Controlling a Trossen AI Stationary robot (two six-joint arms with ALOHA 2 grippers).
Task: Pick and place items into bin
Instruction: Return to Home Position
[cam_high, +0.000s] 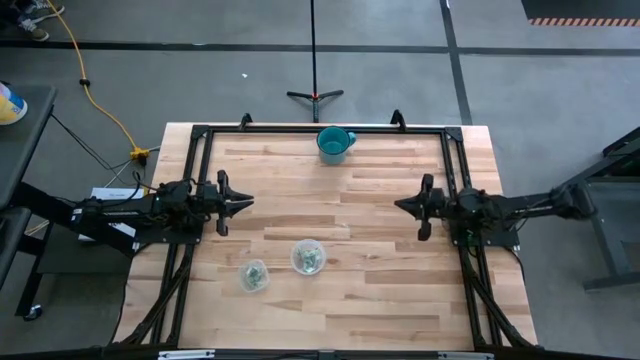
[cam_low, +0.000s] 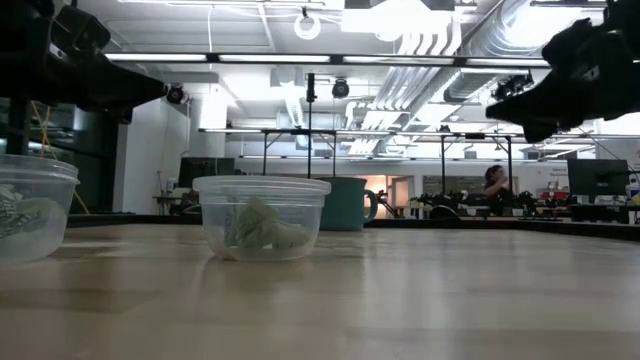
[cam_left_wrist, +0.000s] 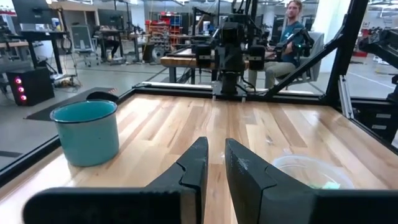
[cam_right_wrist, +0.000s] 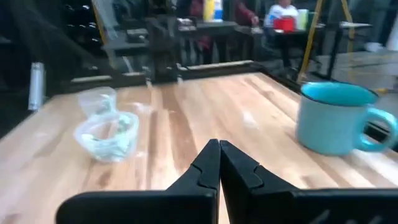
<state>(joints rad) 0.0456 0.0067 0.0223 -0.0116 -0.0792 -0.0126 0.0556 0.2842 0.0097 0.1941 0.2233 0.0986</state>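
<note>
Two small clear round bins stand on the wooden table toward its near edge, one (cam_high: 308, 257) near the middle and one (cam_high: 254, 275) to its left. Each holds pale green-silver items (cam_low: 262, 228) lying on its bottom. My left gripper (cam_high: 247, 201) hovers level at the table's left side, pointing right, with a narrow gap between its fingers (cam_left_wrist: 214, 163) and nothing in it. My right gripper (cam_high: 400, 205) hovers level at the right side, pointing left, its fingers shut and empty (cam_right_wrist: 219, 163). Both are well above and away from the bins.
A teal mug (cam_high: 335, 143) stands at the table's far edge near the middle. A black frame (cam_high: 200, 130) runs along the far edge and both sides. A person (cam_left_wrist: 289, 31) sits beyond the table, behind the right arm. Bare wood lies between the grippers.
</note>
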